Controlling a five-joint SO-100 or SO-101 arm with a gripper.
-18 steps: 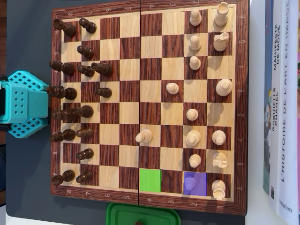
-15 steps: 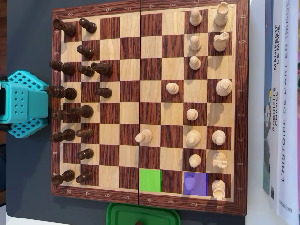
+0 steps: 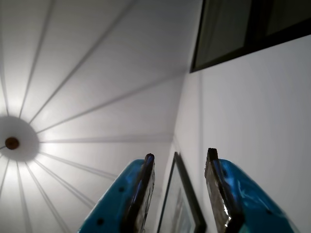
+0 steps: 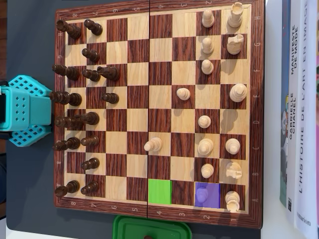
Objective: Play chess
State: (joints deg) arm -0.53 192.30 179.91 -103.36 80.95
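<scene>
In the overhead view a wooden chessboard [image 4: 158, 10] lies flat. Dark pieces [image 4: 89, 74] stand along its left side and light pieces [image 4: 207, 67] along its right. A light piece [image 4: 153, 145] stands near the board's middle. One square is tinted green [image 4: 159, 191] and another purple [image 4: 207, 195], both near the bottom edge. The teal arm [image 4: 25, 110] sits left of the board. In the wrist view my gripper [image 3: 180, 154] points up at the ceiling. Its blue fingers [image 3: 141, 194] stand apart with nothing between them.
Books [image 4: 299, 109] lie right of the board. A green container [image 4: 152, 229] sits below it. The wrist view shows a white ceiling with a lamp [image 3: 12, 143], a picture frame [image 3: 182, 204] and a dark window [image 3: 243, 29].
</scene>
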